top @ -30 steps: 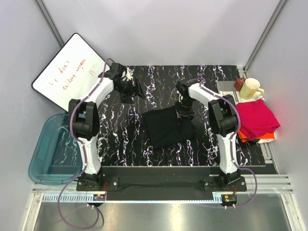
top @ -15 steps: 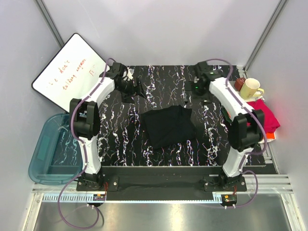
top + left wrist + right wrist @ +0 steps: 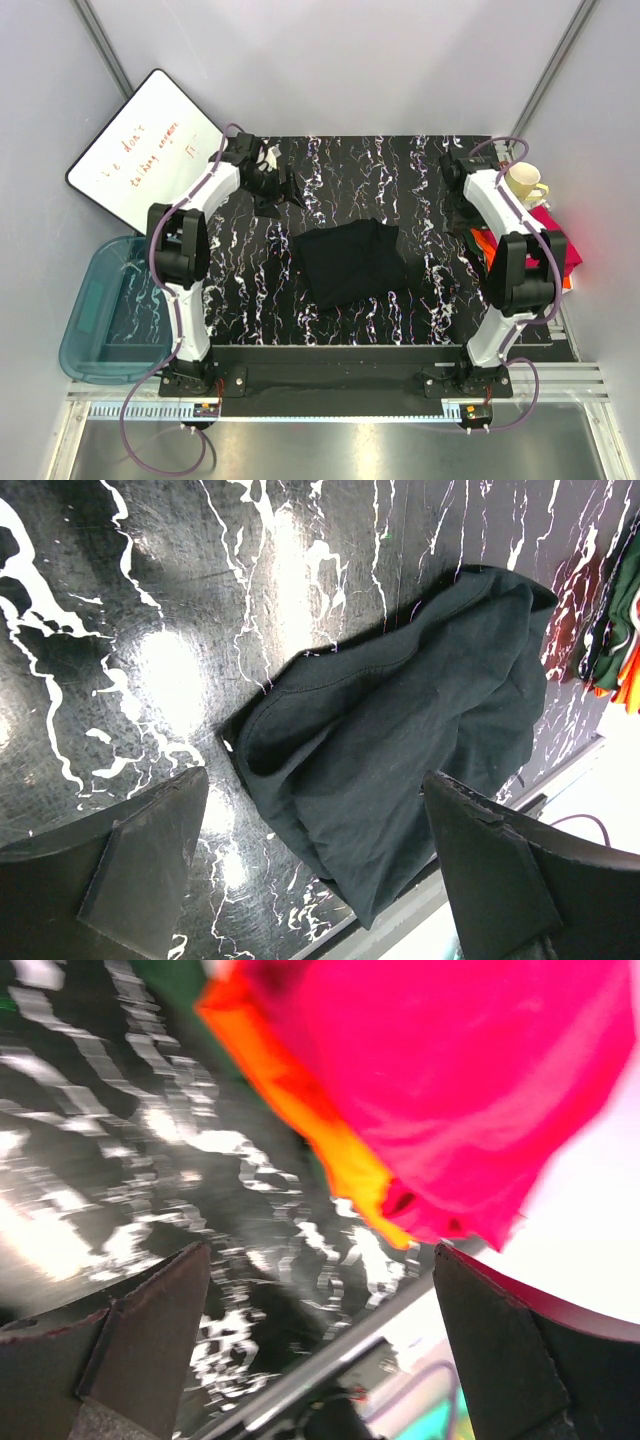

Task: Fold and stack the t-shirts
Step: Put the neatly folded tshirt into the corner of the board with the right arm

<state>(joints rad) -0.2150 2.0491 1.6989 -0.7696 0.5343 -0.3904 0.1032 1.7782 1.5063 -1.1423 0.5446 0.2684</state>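
The black t-shirt (image 3: 350, 262) lies folded in a rumpled block at the table's middle; it also shows in the left wrist view (image 3: 420, 710). My left gripper (image 3: 282, 190) is open and empty, behind and left of it, with nothing between the fingers (image 3: 140, 860). The magenta-pink t-shirt (image 3: 562, 248) lies at the right edge on an orange piece (image 3: 484, 243), partly hidden by my right arm. My right gripper (image 3: 466, 213) is open and empty at the pile's left edge. The blurred right wrist view shows the pink shirt (image 3: 480, 1080) and orange piece (image 3: 320, 1130) beyond the gripper (image 3: 320, 1360).
A cream mug (image 3: 522, 183) stands at the back right behind the pink pile. A whiteboard (image 3: 140, 150) leans at the back left. A blue plastic bin (image 3: 100, 310) sits off the table's left side. A metal rail runs along the table's front edge.
My right arm has left the black t-shirt and swung right to the pink pile. The black t-shirt stays on the table. My left arm has barely moved.
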